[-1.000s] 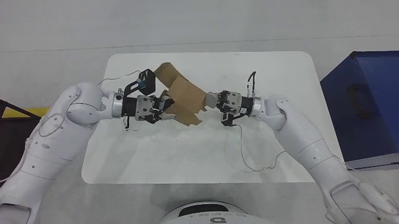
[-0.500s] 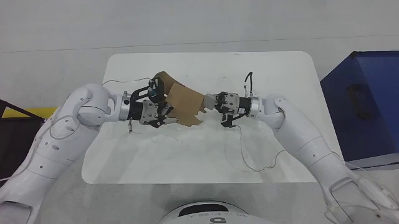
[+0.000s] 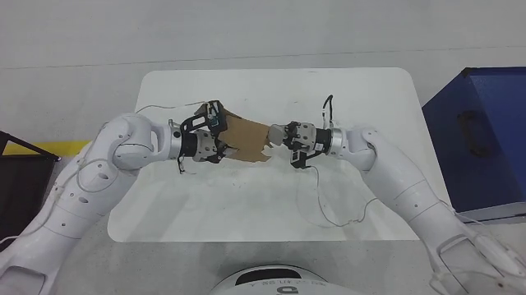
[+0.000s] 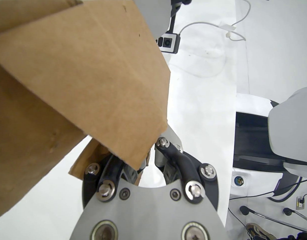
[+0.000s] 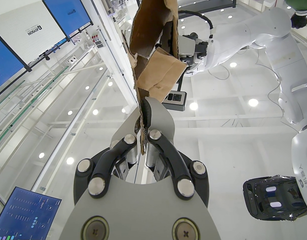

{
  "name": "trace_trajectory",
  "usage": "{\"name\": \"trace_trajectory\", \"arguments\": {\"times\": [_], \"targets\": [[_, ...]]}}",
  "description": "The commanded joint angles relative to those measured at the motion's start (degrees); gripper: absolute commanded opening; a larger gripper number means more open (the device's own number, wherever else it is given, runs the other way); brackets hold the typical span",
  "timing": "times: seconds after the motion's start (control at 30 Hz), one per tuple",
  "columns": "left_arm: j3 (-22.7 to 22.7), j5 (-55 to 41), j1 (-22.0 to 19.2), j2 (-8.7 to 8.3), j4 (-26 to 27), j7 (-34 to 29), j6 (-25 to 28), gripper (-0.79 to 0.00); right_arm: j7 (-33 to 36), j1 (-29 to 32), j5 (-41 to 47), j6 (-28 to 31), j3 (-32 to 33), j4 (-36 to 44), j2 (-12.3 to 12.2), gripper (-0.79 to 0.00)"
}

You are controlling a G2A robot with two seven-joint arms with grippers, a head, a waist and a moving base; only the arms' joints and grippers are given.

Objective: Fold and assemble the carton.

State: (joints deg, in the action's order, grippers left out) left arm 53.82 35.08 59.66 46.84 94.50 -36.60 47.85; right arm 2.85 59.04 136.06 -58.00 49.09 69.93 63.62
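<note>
Over the last 1 s the left tool (image 3: 215, 141) has rolled the raised flap down, so the carton (image 3: 244, 140) now hangs flatter over the table (image 3: 362, 102), clamped at opposite edges by it and the right tool (image 3: 278, 136), where further twisting could, I think, tear the edge or slip it free.

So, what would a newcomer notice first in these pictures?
The brown carton, partly folded, hangs over the middle of the white table, stretched between the two arms. The left gripper grips one end and the right gripper pinches the opposite edge. A dark blue box stands beside the table.
</note>
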Motion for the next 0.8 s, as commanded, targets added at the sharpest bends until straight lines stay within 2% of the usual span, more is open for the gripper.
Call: {"name": "trace_trajectory", "arguments": {"times": [0.0, 0.13, 0.27, 0.37, 0.43, 0.57, 0.7, 0.77], "targets": [[0.8, 0.2, 0.6, -0.1, -0.1, 1.2, -1.1, -0.785, 0.4, 0.1, 0.1, 0.0, -0.1, 0.2, -0.1, 0.0], [1.7, -0.7, 1.8, -0.28, -0.9, 2.3, -1.1, -0.785, 4.5, 0.6, 0.0, 0.0, 1.6, 1.0, -0.5, 0.0], [1.8, -2.4, 1.9, -0.27, -1.9, 1.5, -1.4, -0.785, 11.1, 2.7, -4.3, 0.1, 4.6, 3.2, -1.0, 0.0], [1.2, -3.1, 1.7, -0.08, -1.5, 0.1, -2.7, -0.785, 17.9, 5.1, -13.1, 5.5, 7.1, 6.7, -1.2, 0.0], [0.8, -3.1, 1.5, 0.05, -1.0, -0.4, -2.8, -0.785, 22.2, 7.0, -17.7, 6.9, 7.5, 8.5, -1.2, 0.0], [0.6, -2.5, 1.6, 0.1, -0.1, -0.6, -1.7, -0.785, 26.5, 9.0, -26.3, 13.3, 8.3, 10.1, -1.1, 0.0], [1.7, -3.6, 2.2, -0.11, -0.2, 0.5, -0.5, -0.785, 30.0, 10.3, -29.1, 17.2, 9.3, 10.6, -1.0, 0.0], [2.9, -3.9, 2.7, -0.19, -0.6, 2.3, -2.0, -0.785, 30.5, 10.4, -29.2, 17.6, 9.4, 10.6, -1.0, 0.0]]}}
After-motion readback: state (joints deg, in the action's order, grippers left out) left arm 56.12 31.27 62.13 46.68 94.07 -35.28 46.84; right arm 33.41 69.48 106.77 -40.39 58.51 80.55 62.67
